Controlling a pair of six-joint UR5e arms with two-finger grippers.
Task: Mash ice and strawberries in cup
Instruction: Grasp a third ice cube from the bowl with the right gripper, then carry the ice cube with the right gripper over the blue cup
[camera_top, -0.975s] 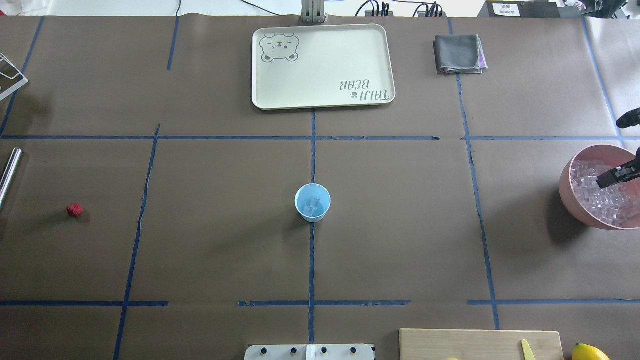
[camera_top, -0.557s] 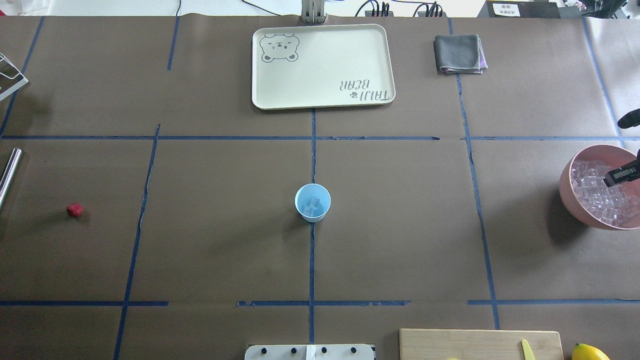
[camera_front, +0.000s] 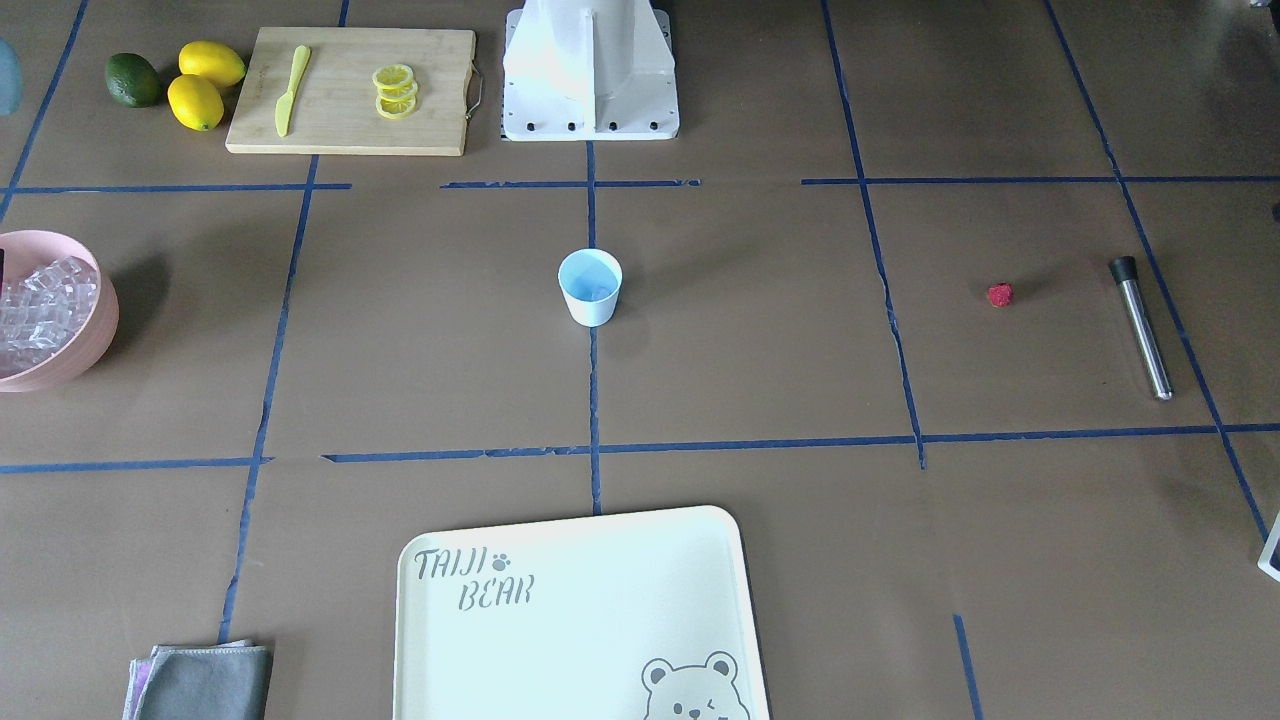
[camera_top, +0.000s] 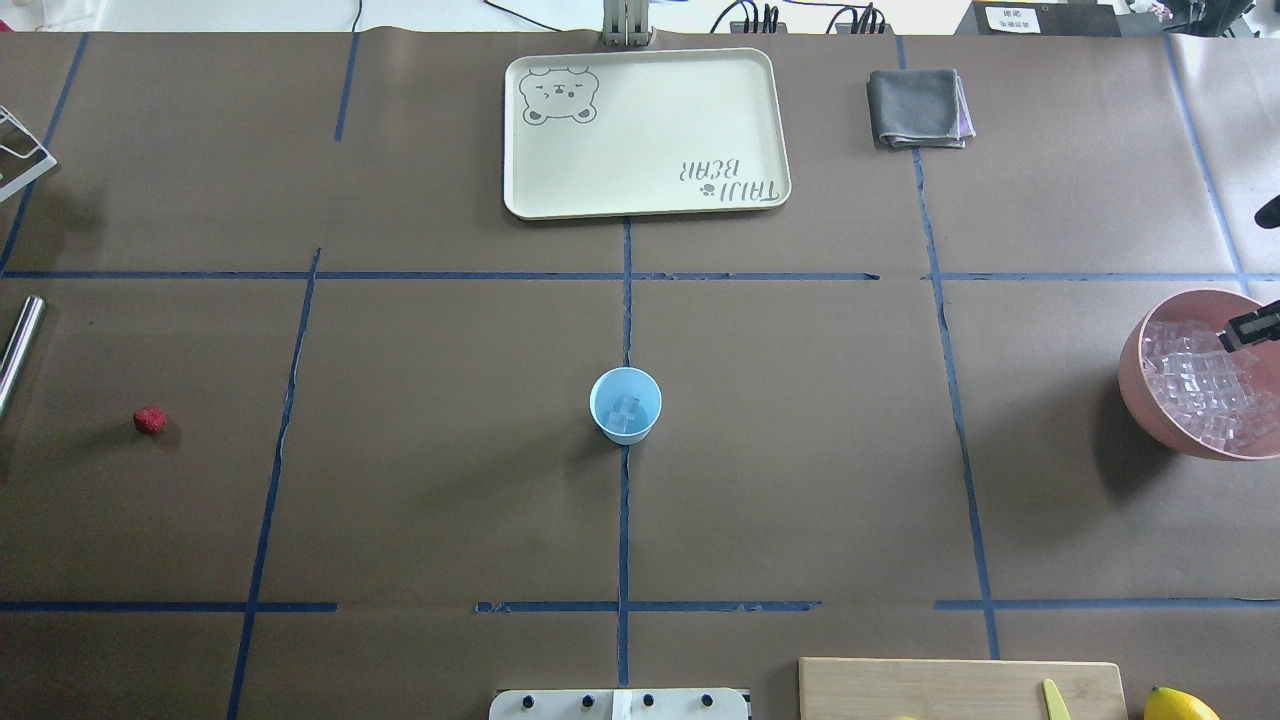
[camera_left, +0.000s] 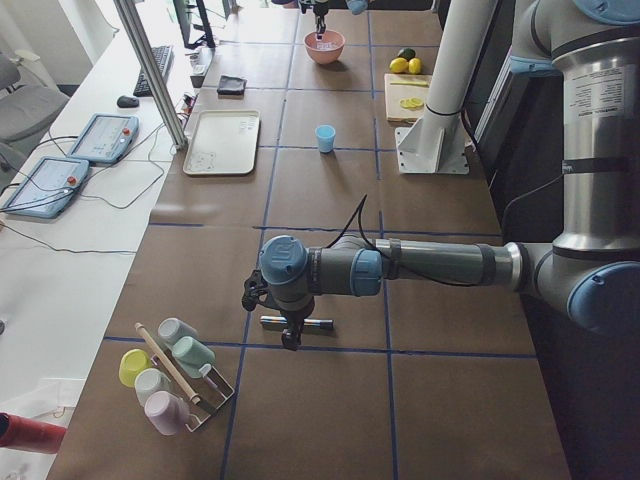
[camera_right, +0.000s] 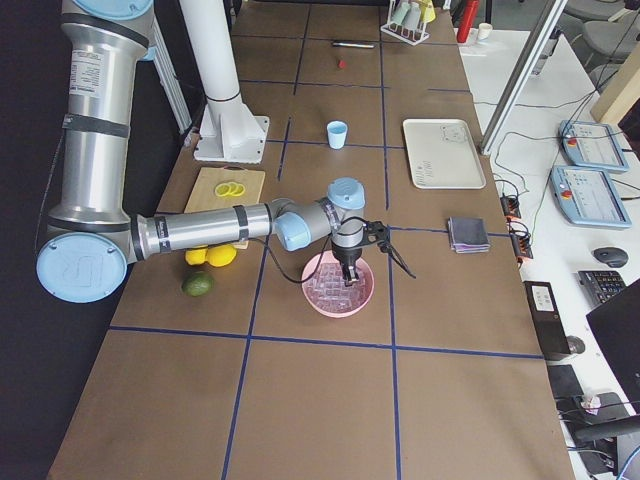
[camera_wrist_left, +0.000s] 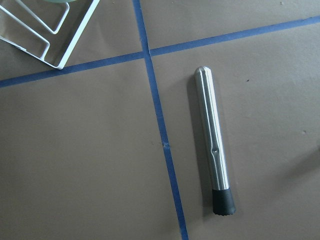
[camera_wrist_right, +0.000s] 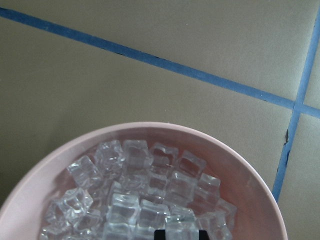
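Note:
The light blue cup (camera_top: 625, 404) stands upright at the table's centre with clear ice (camera_top: 627, 408) in it. The red strawberry (camera_top: 150, 420) lies alone far to the left. At the right edge, a pink bowl (camera_top: 1135, 370) holds several ice cubes (camera_wrist_right: 140, 200). My right gripper (camera_top: 1228, 340) hangs above that bowl. Its dark tips meet at the bottom of the right wrist view, shut on an ice cube (camera_wrist_right: 182, 221). My left gripper (camera_left: 291, 340) hovers over a steel muddler (camera_wrist_left: 212, 145). It shows only in the exterior left view, so I cannot tell its state.
A cream bear tray (camera_top: 645, 130) and a folded grey cloth (camera_top: 918, 107) lie at the far side. Near the robot base (camera_front: 590, 70) is a cutting board (camera_front: 350, 120) with lemon slices and a yellow knife, lemons and an avocado beside it. A cup rack (camera_left: 175, 375) stands at the left end.
The right gripper has drifted up, lifting a cube from the ice in the bowl. The cup, strawberry and muddler have not moved.

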